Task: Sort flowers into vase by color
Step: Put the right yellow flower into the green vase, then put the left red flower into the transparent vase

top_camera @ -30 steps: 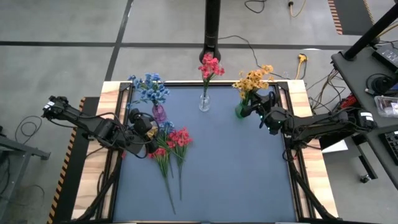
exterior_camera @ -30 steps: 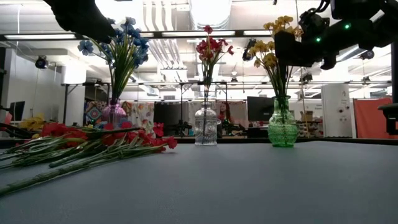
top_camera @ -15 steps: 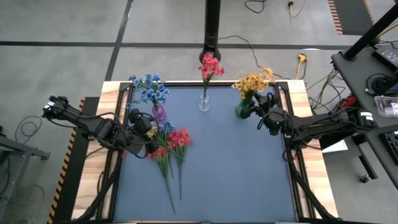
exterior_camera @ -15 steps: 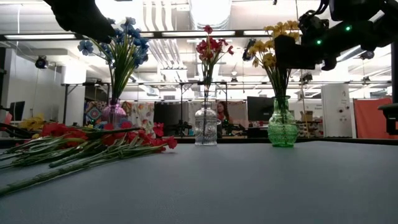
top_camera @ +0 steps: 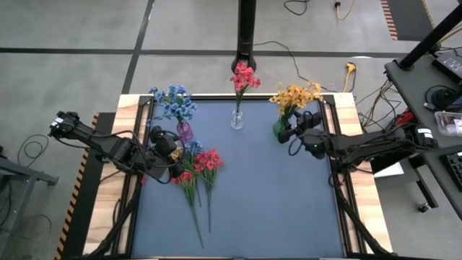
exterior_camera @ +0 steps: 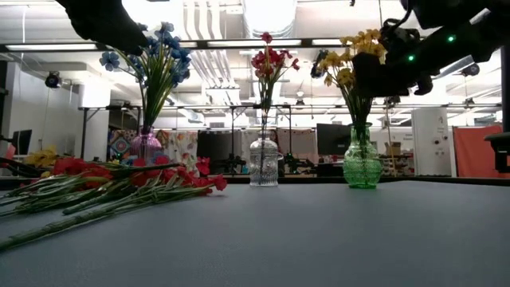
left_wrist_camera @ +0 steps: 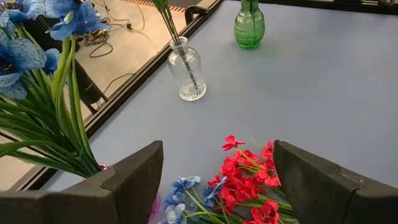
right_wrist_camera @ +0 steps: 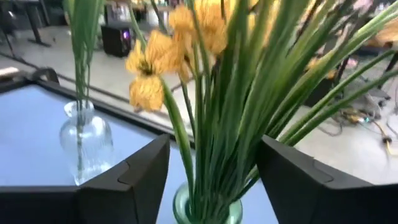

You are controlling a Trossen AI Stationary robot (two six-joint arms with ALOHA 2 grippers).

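A: Right tool status?
B: Sitting at the round green glass vase in the far right corner of the blue-topped bench, fingers spread apart with the green stems of the yellow-orange blossom sprigs standing between them. Can't tell whether they're touching the stems.

A: Left tool?
B: Released, fingers wide, holding nothing, hovering just beside the small purple vase carrying the blue blossom sprigs, and over the loose pile.

A: What's lying in the pile?
B: Loose red blossom sprigs plus a few loose blue sprigs, lying flat on the bench near the left side, long thin stems pointing toward the near edge.

A: Middle vase?
B: Clear glass bottle-shaped vase at the far edge, centre, holding red blossom sprigs upright. Well apart from both tools.
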